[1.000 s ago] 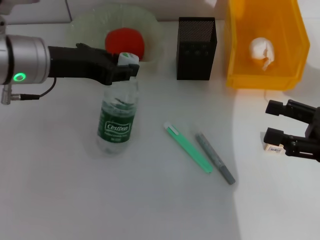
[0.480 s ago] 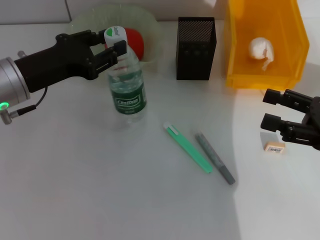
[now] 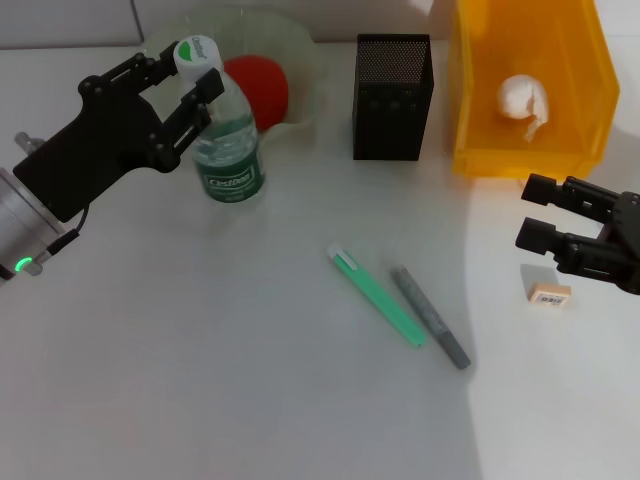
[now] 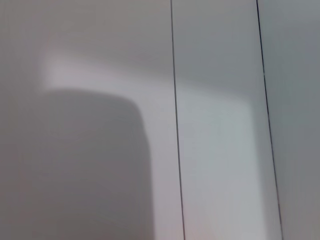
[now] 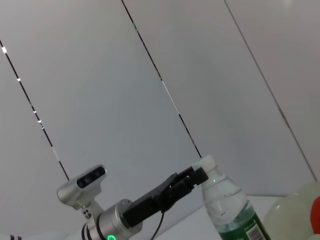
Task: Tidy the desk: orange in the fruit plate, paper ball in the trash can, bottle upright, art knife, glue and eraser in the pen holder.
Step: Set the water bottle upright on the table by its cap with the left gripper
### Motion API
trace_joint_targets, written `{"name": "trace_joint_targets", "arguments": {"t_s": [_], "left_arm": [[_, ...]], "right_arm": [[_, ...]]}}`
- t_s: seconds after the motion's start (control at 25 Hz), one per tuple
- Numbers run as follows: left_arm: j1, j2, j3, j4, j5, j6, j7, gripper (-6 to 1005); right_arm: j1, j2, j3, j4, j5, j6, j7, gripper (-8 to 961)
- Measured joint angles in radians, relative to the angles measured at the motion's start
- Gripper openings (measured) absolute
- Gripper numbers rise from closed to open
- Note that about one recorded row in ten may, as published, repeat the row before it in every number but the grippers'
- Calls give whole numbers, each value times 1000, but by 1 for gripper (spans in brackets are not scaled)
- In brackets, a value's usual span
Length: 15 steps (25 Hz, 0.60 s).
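My left gripper [image 3: 178, 86] is shut on the neck of the clear bottle [image 3: 229, 153], just under its white and green cap [image 3: 197, 50]. The bottle stands nearly upright with its cap leaning a little to the left, in front of the fruit plate [image 3: 301, 48]. The orange [image 3: 259, 84] lies in the plate. The right wrist view also shows the bottle [image 5: 231, 210] and my left gripper [image 5: 186, 182]. My right gripper [image 3: 534, 211] is open and empty, just behind the eraser [image 3: 550, 295]. The paper ball [image 3: 525, 104] lies in the trash can [image 3: 582, 120].
The black mesh pen holder [image 3: 393, 97] stands between the plate and the trash can. A green art knife [image 3: 376, 295] and a grey glue pen [image 3: 431, 316] lie side by side on the middle of the white table. The left wrist view shows only a wall.
My left gripper has swung the bottle from a steep lean to nearly upright and carried it back and to the left. My right gripper has drawn back from the eraser, which now shows whole.
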Motion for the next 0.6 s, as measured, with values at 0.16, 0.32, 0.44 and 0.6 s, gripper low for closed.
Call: {"name": "trace_joint_targets", "arguments": {"t_s": [0.16,0.32,0.44,0.6], "left_arm": [[-46,-5,4,-134,-74,12,171,435],[-68,-6,4,-184,-86,10,205,434],[-73,-6,0,-200,-89,6,220,454],[-74,-6,-1,-224,-102,5,257,480]], "right_arm": [[-3,1,0,2,3,1,0,840],[-4,1,1,3,3,12,-1,840],[-5,2,2,3,3,16,-1,840],[-2,4,3,2,3,24,-1,840]]}}
